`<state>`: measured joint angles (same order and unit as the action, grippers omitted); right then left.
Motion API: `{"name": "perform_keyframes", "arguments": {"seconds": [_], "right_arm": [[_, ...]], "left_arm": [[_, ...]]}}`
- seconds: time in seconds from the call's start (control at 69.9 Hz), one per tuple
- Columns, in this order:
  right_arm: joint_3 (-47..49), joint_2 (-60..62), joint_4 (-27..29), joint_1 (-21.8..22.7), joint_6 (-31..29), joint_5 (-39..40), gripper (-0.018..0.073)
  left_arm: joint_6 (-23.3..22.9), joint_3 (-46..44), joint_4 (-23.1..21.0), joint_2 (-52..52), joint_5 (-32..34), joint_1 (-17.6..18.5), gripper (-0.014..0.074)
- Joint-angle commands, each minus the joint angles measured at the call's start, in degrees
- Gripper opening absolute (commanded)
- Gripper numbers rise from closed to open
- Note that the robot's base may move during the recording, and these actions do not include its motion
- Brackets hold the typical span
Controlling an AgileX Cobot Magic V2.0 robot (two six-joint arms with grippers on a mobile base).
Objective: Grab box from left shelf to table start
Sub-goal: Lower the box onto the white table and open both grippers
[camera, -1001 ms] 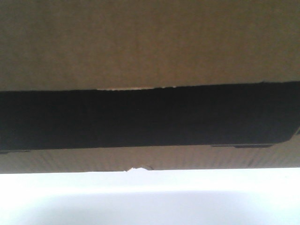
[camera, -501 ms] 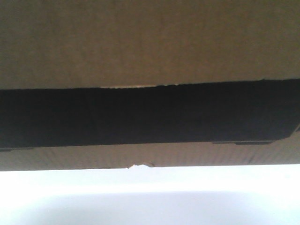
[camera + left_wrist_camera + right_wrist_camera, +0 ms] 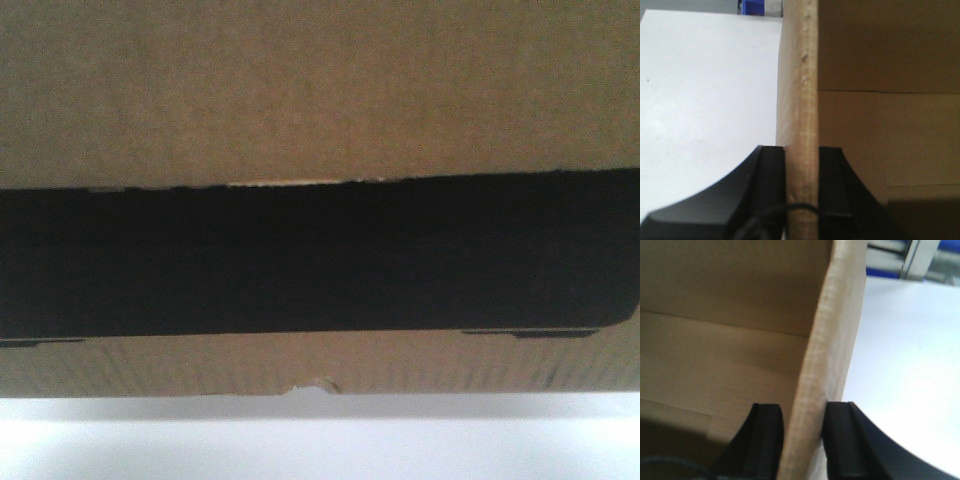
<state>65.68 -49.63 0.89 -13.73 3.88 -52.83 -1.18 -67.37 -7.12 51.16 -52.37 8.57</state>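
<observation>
- Basically both grippers pinched the box walls: left gripper on the left wall, right gripper on the right wall.
- Box hung low over the table, filling the front view.
- Best lowered level, both arms together, released only once seated.
- Box underside hidden; contact with table unclear; shelf barely visible.

L gripper: both black fingers clamped on box wall. R gripper: same, wall pinched between fingers.
</observation>
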Motion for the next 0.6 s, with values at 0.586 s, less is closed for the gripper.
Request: {"name": "perform_keyframes", "arguments": {"seconds": [0.586], "right_arm": [[8.7, -24.2, 0.7, 0.1, -0.5, 5.0, 0.0059]], "left_arm": [[-0.4, -5.4, -6.1, 19.6, 7.7, 0.3, -0.0102]]}}
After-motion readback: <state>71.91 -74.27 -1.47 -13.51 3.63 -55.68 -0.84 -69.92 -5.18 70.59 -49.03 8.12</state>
